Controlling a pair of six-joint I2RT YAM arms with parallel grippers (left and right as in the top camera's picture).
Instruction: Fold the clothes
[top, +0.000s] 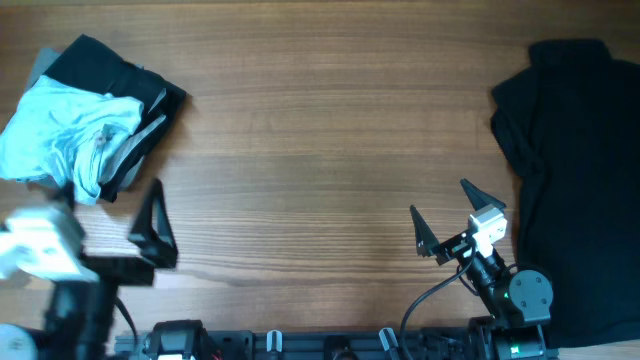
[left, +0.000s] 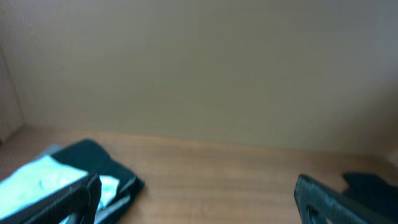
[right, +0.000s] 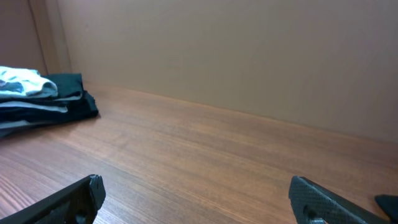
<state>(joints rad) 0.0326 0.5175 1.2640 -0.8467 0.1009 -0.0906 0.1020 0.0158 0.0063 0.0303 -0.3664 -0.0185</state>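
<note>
Left tool (left: 198, 200): released, its two dark fingers (left: 65, 200) set wide apart at the bottom corners of the left wrist view. It grasps nothing. From overhead it hangs above the table's near-left corner, just beside the near edge of the pile of clothes.

Right tool (top: 438, 197): also released, with its fingers spread in a V and nothing between them. It sits over bare wood at the near right, close to the left edge of the black garment but apart from it.

Pile of clothes (top: 90, 120): at the far-left corner of the table, bunched rather than neatly squared.

Light blue garment (top: 55, 135): on top of the pile, crumpled, toward its left and near side.

Dark folded piece (top: 115, 70): under the light blue garment, showing along the far and right sides of the pile. A grey layer peeks out at its right edge.

Black garment (top: 580, 180): lying on the right side of the table, well apart from the pile. It is spread fairly flat, and its right part runs out of the overhead view.

Table (top: 320, 110): brown wood grain, bare between the two lots of clothing.

Wall (right: 236, 50): plain beige, behind the table's far edge in both wrist views.
</note>
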